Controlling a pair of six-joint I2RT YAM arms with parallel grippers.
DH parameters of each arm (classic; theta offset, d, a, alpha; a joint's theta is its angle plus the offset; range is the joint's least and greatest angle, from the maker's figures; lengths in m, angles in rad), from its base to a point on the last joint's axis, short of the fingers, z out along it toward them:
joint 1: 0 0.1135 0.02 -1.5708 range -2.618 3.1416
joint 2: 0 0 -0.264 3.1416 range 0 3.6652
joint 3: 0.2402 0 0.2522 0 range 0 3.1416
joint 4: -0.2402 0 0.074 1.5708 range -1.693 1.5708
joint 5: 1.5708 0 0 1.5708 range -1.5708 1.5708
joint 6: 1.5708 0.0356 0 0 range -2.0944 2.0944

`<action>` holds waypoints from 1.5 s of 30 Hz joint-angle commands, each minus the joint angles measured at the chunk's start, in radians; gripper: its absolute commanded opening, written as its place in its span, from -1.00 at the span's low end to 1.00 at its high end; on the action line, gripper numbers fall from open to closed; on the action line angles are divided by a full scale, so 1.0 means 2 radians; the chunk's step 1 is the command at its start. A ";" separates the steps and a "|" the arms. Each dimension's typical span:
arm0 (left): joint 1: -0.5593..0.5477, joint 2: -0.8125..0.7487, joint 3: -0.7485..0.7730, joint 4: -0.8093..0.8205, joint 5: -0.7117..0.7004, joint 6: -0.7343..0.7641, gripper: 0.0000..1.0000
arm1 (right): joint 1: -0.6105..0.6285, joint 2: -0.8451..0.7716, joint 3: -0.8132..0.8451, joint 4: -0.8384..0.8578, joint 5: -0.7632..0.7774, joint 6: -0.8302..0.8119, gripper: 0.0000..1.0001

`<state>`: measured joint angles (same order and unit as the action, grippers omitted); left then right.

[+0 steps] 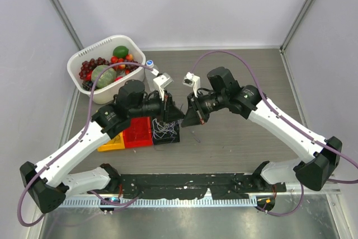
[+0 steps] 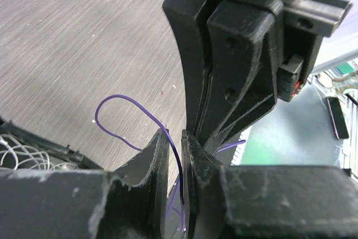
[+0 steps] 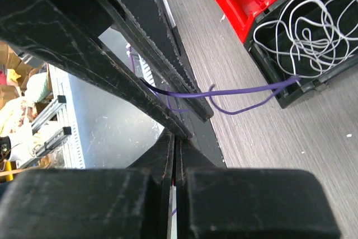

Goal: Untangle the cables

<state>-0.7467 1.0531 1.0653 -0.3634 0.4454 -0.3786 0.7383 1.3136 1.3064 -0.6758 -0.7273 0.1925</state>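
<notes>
- The step in hand looks like drawing one purple cable (image 3: 240,90) free of the heap in the black bin (image 3: 327,81).
- The purple cable runs from that bin, out over its wall and above the surface (image 2: 84,37), to where the two hands meet just beside the bin.
- The right hand (image 3: 175,149) has its fingers pressed together, and appears to pinch the purple cable at its tips.
- The left hand (image 2: 175,141) stands slightly apart. The purple cable threads through the narrow gap and is not clamped there.
- A loose purple loop hangs beside the left fingers; it could snag them.
- The white cables (image 3: 305,23) lie coiled inside the black bin, with the purple strand passing under their edge. The red bin (image 3: 251,4) sits touching it.
- To do this well, hold firm with the right hand and pull away from the bin slowly, low over the surface.
- Let the left hand act as a guide only, so the strand slides through without kinking.
- Watch the white coil: if it lifts with the purple strand, stop and ease back.
- The likely risk is dragging the whole heap, or the bin itself.
</notes>
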 commanded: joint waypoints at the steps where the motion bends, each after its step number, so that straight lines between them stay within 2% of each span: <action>1: 0.006 0.013 0.016 0.054 0.105 0.000 -0.64 | 0.001 -0.019 -0.004 -0.009 -0.011 -0.010 -0.98; 10: 0.013 -0.010 -0.010 0.057 0.131 -0.010 -0.63 | -0.018 -0.049 -0.032 0.001 -0.021 0.001 -0.99; 15: 0.013 0.003 -0.014 0.068 0.158 -0.023 -0.59 | -0.020 -0.056 -0.033 0.003 -0.028 0.004 -0.99; 39: 0.014 0.032 -0.009 0.054 0.165 -0.007 -0.47 | -0.029 -0.079 -0.023 -0.003 -0.051 0.000 -0.99; 41: 0.013 0.034 -0.009 0.056 0.166 -0.009 -0.51 | -0.028 -0.078 -0.023 -0.003 -0.053 0.000 -0.98; 45: 0.014 0.036 -0.006 0.052 0.161 -0.006 -0.79 | -0.029 -0.078 -0.023 -0.003 -0.051 -0.001 -0.99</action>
<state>-0.7242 1.1217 1.0348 -0.2790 0.7559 -0.4099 0.6846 1.1805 1.2320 -0.7082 -0.8036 0.1932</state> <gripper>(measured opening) 0.152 0.037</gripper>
